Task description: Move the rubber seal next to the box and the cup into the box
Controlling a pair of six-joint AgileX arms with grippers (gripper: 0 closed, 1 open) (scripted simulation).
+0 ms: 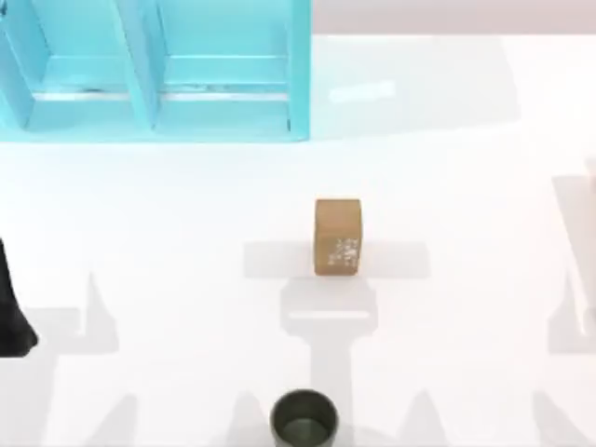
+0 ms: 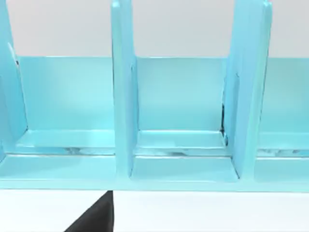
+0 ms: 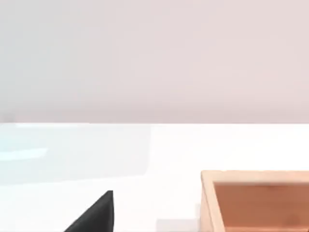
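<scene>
Rubber seal (image 1: 337, 237) — small stiff block, probably light and grippy, best pinched across flat sides; cup (image 1: 304, 418) — by its thin rim; whether my grippers are open or clenched, I cannot tell.

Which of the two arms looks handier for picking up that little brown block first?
Probably the right, though it's close. The rubber seal stands slightly right of the table's middle, and the wooden box appears in the right wrist view. The left arm sits parked at the table's left edge, facing the blue shelf.
</scene>
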